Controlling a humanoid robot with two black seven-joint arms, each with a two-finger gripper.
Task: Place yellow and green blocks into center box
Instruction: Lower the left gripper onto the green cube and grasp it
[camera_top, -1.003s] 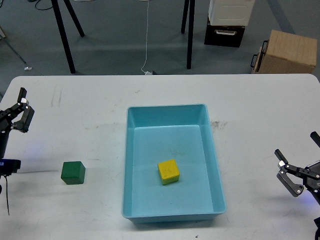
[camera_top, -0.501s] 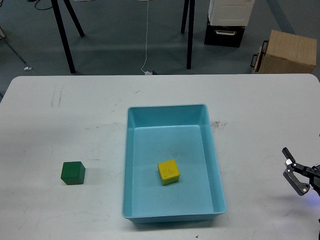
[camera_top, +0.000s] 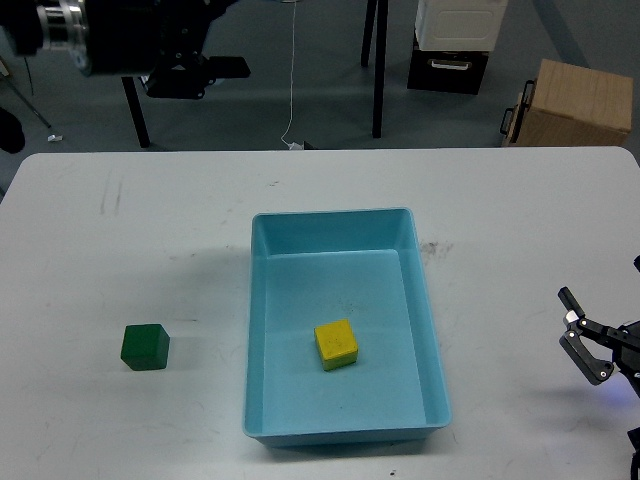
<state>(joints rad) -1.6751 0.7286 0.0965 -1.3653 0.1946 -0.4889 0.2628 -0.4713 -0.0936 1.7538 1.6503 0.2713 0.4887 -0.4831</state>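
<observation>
Yellow block (camera_top: 337, 344) sits inside the blue box (camera_top: 262, 330), on its floor near the middle. Green block (camera_top: 145, 347) is outside, on the white table (camera_top: 520, 220), well left of the box. Right gripper (camera_top: 586, 340) at the right edge well above the table, jaws spread, holding nothing. Left gripper (camera_top: 205, 68) is up at the top left, dark and blurred; can't tell its jaws.

white table (camera_top: 520, 200) lying under everything | wooden cabinet (camera_top: 578, 102) sitting on floor beyond far right edge | black case (camera_top: 448, 68) standing beside it, white container (camera_top: 462, 22) resting on top
</observation>
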